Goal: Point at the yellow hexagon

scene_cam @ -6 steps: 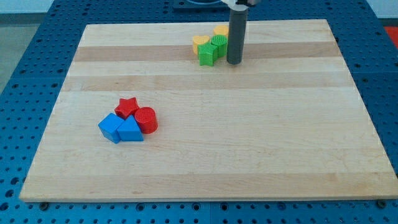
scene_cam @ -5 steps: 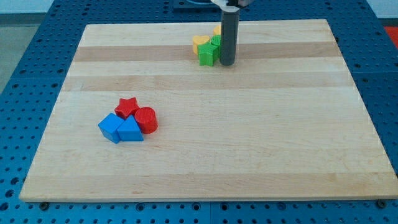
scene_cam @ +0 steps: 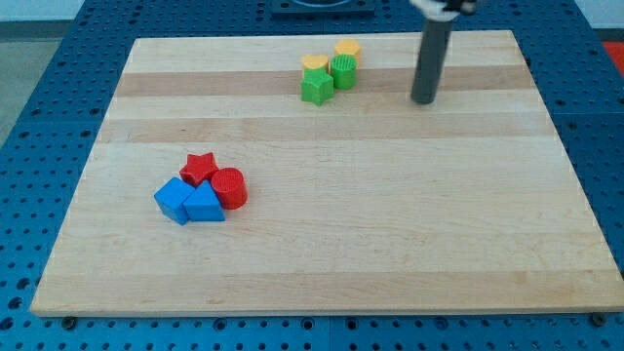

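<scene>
The yellow hexagon (scene_cam: 347, 49) sits near the view's top middle of the wooden board (scene_cam: 390, 214), at the far right of a small cluster. Touching it is a green cylinder (scene_cam: 342, 70), with a green star (scene_cam: 316, 87) and a yellow heart (scene_cam: 314, 65) nearby. My rod stands upright to the right of this cluster. My tip (scene_cam: 422, 99) rests on the board, well apart from the hexagon, to its right and a little below it in the view.
A second cluster lies at the view's lower left: a red star (scene_cam: 199, 169), a red cylinder (scene_cam: 228, 187), a blue cube (scene_cam: 174, 200) and a blue triangle (scene_cam: 204, 206). A blue perforated table (scene_cam: 39, 117) surrounds the board.
My rod has moved to the view's right, away from the green and yellow cluster it stood against. The green and yellow blocks now show in full.
</scene>
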Available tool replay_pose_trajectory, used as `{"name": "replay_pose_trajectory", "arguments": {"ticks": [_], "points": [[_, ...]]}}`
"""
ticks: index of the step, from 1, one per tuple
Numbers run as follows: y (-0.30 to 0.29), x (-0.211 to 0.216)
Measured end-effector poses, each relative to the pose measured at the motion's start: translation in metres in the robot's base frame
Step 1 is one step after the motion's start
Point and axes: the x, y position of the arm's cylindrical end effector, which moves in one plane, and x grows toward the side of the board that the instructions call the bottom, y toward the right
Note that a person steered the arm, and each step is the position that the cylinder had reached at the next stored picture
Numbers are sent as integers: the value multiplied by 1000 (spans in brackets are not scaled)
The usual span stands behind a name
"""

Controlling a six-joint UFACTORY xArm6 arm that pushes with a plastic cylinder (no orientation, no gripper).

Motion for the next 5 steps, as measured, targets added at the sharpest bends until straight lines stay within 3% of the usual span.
{"name": "replay_pose_trajectory", "arguments": {"ticks": [1, 2, 3, 5], "points": [[-2, -16], [-33, -84], [-61, -124], [-91, -123]]}}
